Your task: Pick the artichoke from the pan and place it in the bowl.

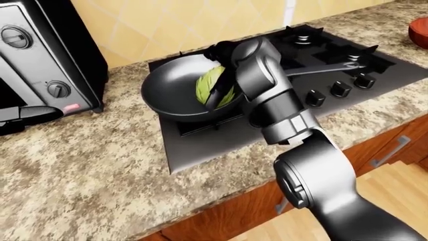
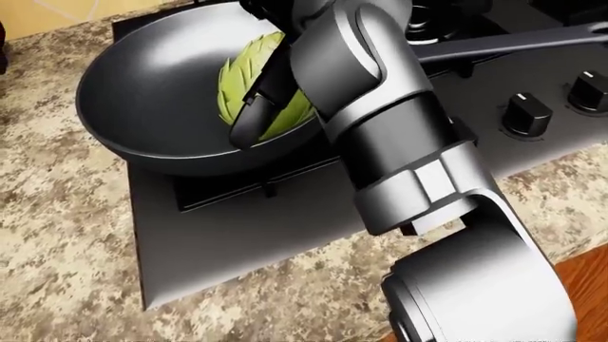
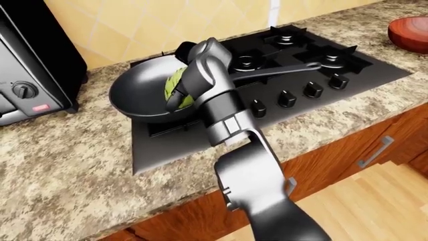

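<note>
The right arm (image 1: 281, 108) reaches into the pan (image 1: 175, 93), where dark fingers (image 1: 217, 93) lie against the artichoke (image 1: 208, 85); the green leaves show to the left of the fingers and a little to their right. Whether the fingers close round it cannot be told. The pan sits on the stove (image 1: 294, 75), its handle (image 1: 321, 68) running off to the right of the fingers. Knobs (image 1: 339, 89) line the stove edge, well right of the fingers. A microwave (image 1: 40, 60) stands far left of them on the countertop (image 1: 80, 165). A red bowl (image 1: 419, 31) peeks in at the far right edge.
</note>
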You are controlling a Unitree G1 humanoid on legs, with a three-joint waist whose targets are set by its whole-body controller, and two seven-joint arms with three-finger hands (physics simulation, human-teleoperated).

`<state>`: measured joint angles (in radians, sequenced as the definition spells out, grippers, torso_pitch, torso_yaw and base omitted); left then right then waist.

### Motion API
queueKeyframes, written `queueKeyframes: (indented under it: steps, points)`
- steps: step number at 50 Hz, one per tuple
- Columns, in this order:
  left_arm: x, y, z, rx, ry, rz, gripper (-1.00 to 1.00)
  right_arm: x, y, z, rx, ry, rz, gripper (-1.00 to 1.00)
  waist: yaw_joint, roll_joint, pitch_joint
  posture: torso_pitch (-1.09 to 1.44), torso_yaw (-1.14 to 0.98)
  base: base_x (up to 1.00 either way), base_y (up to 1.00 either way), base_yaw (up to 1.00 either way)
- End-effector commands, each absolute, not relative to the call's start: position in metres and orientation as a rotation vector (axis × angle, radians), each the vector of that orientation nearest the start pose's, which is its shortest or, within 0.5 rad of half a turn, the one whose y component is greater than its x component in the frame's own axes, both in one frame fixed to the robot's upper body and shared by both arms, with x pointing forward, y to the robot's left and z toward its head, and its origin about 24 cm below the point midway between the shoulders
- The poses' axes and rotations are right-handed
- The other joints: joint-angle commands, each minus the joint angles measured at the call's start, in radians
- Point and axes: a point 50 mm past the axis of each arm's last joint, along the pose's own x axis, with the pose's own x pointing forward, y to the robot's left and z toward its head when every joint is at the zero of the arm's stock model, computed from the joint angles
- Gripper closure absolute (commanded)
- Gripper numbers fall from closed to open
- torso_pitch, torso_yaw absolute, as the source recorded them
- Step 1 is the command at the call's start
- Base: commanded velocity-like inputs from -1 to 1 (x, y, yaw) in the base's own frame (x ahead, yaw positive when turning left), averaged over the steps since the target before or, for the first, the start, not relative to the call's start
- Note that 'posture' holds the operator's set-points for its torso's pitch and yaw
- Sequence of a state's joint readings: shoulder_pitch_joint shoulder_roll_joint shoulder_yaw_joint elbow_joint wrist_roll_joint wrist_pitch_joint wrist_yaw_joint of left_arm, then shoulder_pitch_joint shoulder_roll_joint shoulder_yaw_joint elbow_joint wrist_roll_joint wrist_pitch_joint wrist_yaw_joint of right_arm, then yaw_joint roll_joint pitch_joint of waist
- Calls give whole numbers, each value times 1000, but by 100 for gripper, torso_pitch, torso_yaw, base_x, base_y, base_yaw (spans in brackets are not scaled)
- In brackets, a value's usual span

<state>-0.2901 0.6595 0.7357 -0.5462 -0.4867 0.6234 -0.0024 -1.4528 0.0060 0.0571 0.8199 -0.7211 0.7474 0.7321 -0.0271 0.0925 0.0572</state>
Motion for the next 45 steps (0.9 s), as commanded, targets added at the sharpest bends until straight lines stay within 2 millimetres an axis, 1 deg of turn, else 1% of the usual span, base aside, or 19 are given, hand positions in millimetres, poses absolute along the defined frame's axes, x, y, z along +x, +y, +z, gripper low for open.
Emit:
queueKeyframes:
  steps: [1, 2, 4, 5, 6, 7, 8, 10, 12, 13, 14, 15, 19, 22, 24, 30, 39, 45]
  points:
    - [199, 311, 293, 205, -571, 364, -100, 394, -33, 293, -849, 216, 454, -59, -1, 8, -21, 0, 0, 0, 0, 0]
    - [199, 311, 293, 205, -570, 364, -100, 395, -34, 293, -853, 213, 456, -46, -1, 7, -21, 0, 0, 0, 0, 0]
    - [199, 311, 293, 193, -569, 360, -100, 395, -35, 292, -857, 215, 461, -48, -1, 7, -20, 0, 0, 0, 0, 0]
    - [199, 311, 293, 196, -569, 361, -100, 396, -36, 292, -860, 214, 458, -44, -1, 6, -20, 0, 0, 0, 0, 0]
    - [199, 311, 293, 196, -569, 361, -100, 396, -37, 292, -860, 214, 455, -29, -1, 6, -20, 0, 0, 0, 0, 0]
    - [199, 310, 293, 197, -569, 361, -100, 397, -38, 291, -862, 214, 451, -6, -1, 6, -20, 0, 0, 0, 0, 0]
    - [199, 310, 293, 197, -569, 361, -100, 397, -39, 291, -864, 210, 449, 5, -1, 6, -20, 0, 0, 0, 0, 0]
    - [199, 310, 293, 196, -569, 361, -100, 398, -40, 290, -864, 209, 447, 11, 0, 6, -22, 0, 0, 0, 0, 0]
    - [199, 311, 293, 197, -569, 362, -100, 398, -40, 290, -868, 204, 445, 24, 2, 6, -22, 0, 0, 0, 0, 0]
    - [199, 311, 292, 197, -568, 362, -100, 399, -41, 290, -870, 202, 445, 26, 2, 6, -22, 0, 0, 0, 0, 0]
    - [199, 311, 292, 196, -568, 362, -100, 398, -40, 290, -870, 199, 445, 40, 2, 6, -22, 0, 0, 0, 0, 0]
    - [199, 311, 292, 196, -569, 362, -100, 398, -41, 290, -871, 199, 445, 48, 3, 6, -23, 0, 0, 0, 0, 0]
    - [199, 311, 292, 196, -569, 362, -100, 399, -42, 291, -871, 189, 441, 65, 5, 5, -26, 0, 0, 0, 0, 0]
    - [199, 311, 293, 196, -570, 362, -100, 399, -43, 294, -871, 179, 439, 85, 6, 4, -29, 0, 0, 0, 0, 0]
    - [199, 311, 293, 196, -570, 363, -100, 400, -42, 299, -864, 164, 433, 100, 5, 4, -31, 0, 0, 0, 0, 0]
    - [198, 311, 293, 196, -571, 363, -100, 401, -41, 313, -841, 116, 420, 100, 1, 4, -31, 0, 0, 0, 0, 0]
    - [198, 311, 293, 197, -572, 363, -100, 400, -38, 330, -794, 46, 415, 100, 0, 5, -16, 0, 0, 0, 0, 0]
    - [199, 311, 293, 197, -571, 364, -100, 400, -37, 341, -766, -4, 410, 100, -3, 3, -11, 0, 0, 0, 0, 0]
